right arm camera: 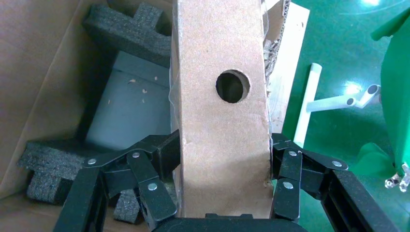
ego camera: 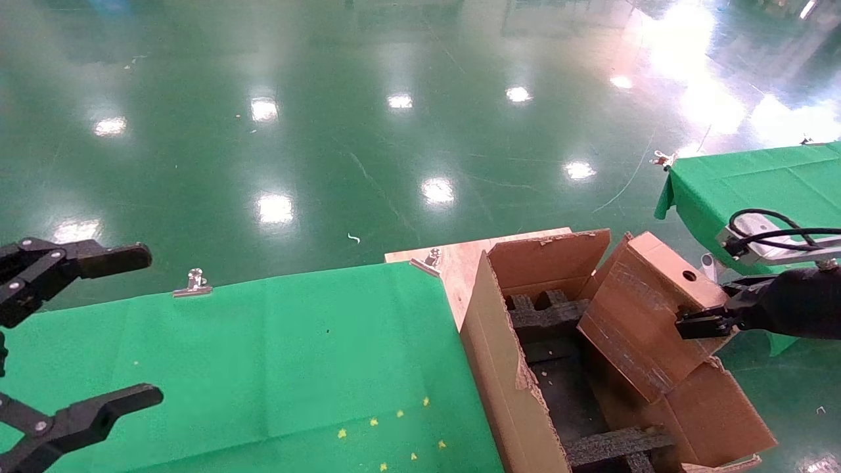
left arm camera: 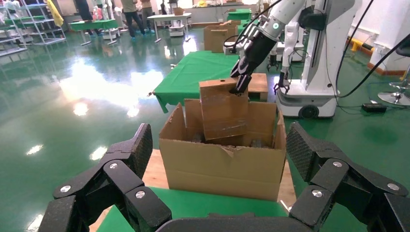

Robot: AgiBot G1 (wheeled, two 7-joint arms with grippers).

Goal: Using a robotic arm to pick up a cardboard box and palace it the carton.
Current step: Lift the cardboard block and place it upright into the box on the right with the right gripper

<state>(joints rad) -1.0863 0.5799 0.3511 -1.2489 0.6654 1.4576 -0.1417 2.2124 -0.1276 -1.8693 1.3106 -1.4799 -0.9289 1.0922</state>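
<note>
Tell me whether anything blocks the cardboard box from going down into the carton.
Nothing visible does. The right claw holds the cardboard box over the open carton. Black foam inserts line the inside, with an open slot between them.

The cardboard box [ego camera: 647, 309] hides its lower end inside the carton [ego camera: 506, 374], below the right gripper [ego camera: 698, 323] that clamps it. The carton's near end runs off the head view's bottom edge. The left gripper [ego camera: 85, 332] is cut off too.
</note>
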